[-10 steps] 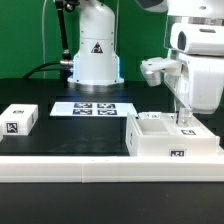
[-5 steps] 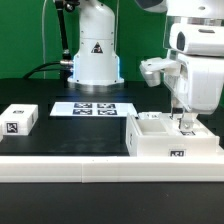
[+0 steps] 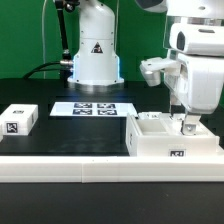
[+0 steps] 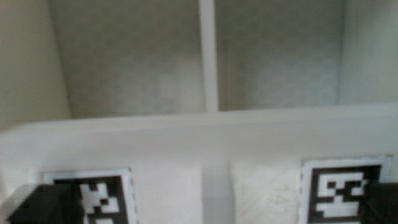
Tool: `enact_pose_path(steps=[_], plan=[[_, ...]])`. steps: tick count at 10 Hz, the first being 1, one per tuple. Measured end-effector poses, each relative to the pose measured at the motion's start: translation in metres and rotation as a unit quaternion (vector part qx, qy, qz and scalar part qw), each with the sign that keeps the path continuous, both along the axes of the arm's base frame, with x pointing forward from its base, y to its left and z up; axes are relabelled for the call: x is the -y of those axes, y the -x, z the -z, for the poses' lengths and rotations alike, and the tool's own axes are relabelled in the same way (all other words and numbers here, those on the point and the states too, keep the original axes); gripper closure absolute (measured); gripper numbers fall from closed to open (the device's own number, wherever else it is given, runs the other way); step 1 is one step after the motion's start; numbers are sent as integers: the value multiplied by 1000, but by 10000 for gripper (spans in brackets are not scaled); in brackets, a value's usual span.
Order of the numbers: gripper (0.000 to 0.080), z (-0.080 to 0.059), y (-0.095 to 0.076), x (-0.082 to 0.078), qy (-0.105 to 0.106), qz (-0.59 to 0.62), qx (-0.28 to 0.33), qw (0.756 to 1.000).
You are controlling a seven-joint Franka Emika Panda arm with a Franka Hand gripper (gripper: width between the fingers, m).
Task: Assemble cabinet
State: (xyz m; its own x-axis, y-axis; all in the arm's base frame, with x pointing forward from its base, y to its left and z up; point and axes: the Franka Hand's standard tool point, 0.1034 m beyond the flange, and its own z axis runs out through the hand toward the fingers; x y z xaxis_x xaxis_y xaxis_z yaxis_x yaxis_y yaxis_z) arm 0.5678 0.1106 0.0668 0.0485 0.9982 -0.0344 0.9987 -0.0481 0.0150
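Observation:
The cabinet, a large white box with open compartments and a tag on its front, stands at the exterior view's right. My gripper hangs straight down over its right compartment, fingertips at the rim. In the wrist view the cabinet fills the picture: a thin divider between two inner bays, and two black-and-white tags on the near wall. Only dark finger edges show at both bottom corners and nothing sits between the jaws, so the gripper looks open and empty.
A small white tagged block lies at the exterior view's left. The marker board lies in front of the robot base. A long white border rail runs along the front edge.
The gripper has opened over the cabinet's right compartment. Nothing else has moved.

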Motion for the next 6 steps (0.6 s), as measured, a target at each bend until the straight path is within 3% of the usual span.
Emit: enact_pose_path(steps=[3,6], plan=[[2,-22,43,-2,4,-9,9,1000],[2,-19,103,1,6,-2,2,1000]])
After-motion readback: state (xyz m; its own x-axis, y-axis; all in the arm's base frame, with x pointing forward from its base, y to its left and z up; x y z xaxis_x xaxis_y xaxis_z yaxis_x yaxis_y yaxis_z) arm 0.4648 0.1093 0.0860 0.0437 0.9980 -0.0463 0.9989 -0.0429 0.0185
